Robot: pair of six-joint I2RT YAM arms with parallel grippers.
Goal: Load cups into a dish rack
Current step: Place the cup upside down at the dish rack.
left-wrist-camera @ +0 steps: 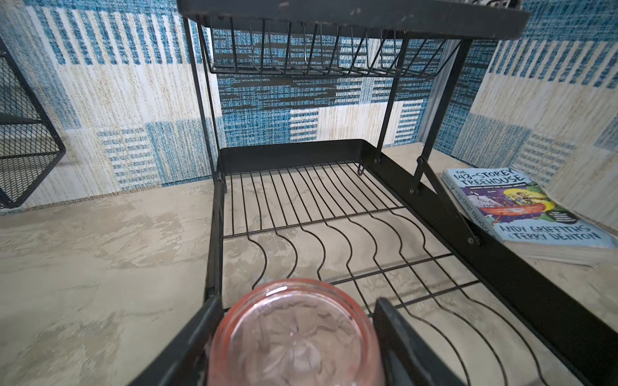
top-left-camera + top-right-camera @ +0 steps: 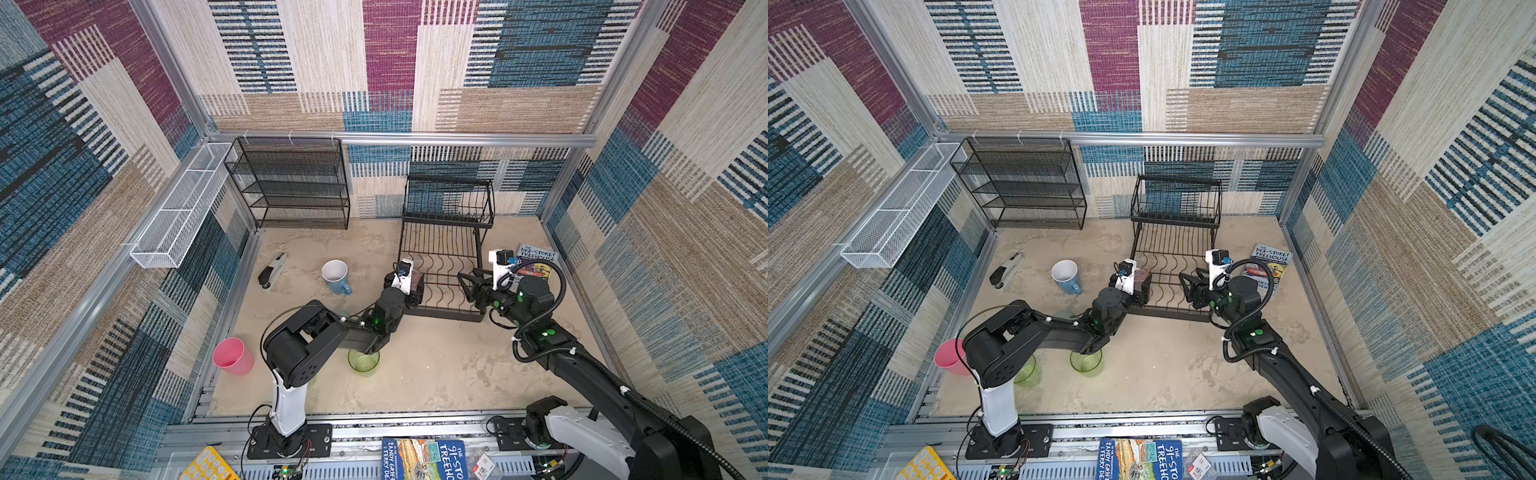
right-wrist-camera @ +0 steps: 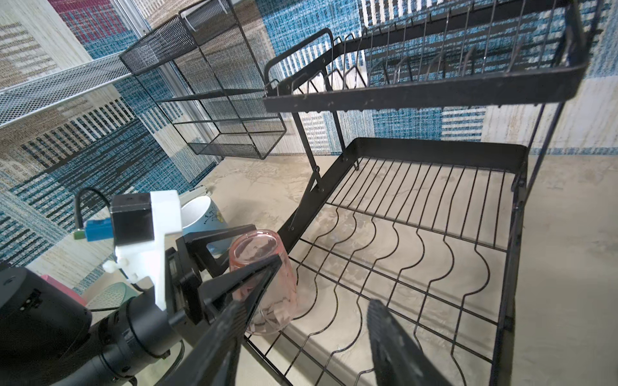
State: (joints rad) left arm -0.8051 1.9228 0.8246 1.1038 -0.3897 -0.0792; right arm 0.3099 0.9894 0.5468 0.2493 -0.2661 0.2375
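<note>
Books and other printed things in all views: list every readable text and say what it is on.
"THE 143-STOREY TREEHOUSE": cover of the blue book on the table beside the dish rack.
"ANDY GRIFFITHS & TERRY DENTON": foot of that cover.
"THE 91-STO", "TREEHO", "ANDY GRIF", "TERRY DE": second book at the front rail, cut off by the picture edge.
Too small to read: the red-and-white tag, the yellow sheet.
</note>
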